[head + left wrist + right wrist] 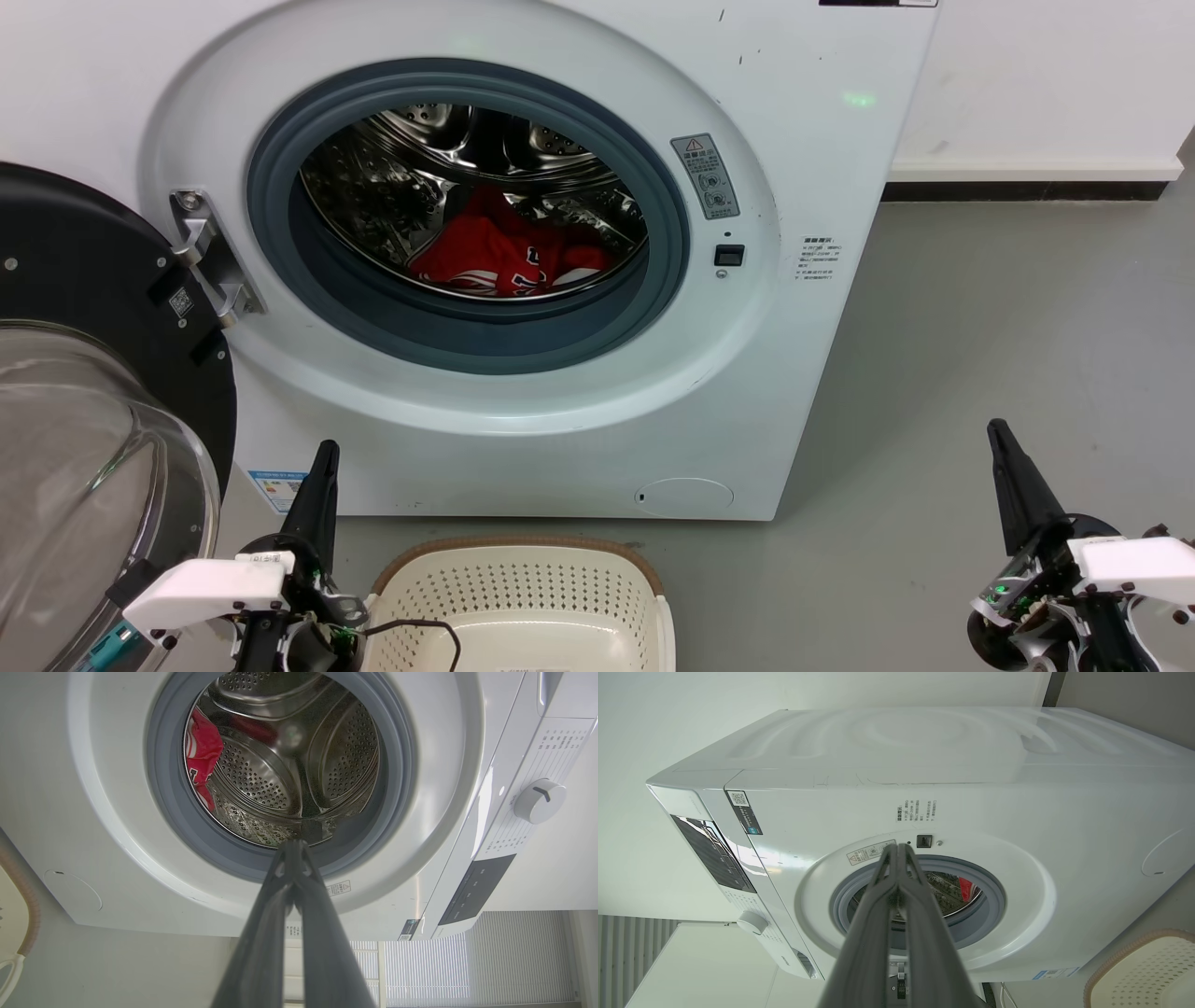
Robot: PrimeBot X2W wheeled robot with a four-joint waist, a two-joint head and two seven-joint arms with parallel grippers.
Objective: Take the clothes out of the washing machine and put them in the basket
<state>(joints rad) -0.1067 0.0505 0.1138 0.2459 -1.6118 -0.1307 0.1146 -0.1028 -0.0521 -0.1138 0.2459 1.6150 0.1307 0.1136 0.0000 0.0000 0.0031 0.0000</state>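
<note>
Red clothes [504, 257] lie in the drum [392, 187] of the open washer [560, 448], basket [523, 597] on the floor [980, 327] just before it, left gripper [326, 450] and right gripper [997, 429] low at either side, fingers pressed together.

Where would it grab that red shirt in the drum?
Probably the raised hump of the red jersey, reaching straight in through the washing machine's open front. It lies crumpled low in the drum, so that fold stands up to pinch.
</note>
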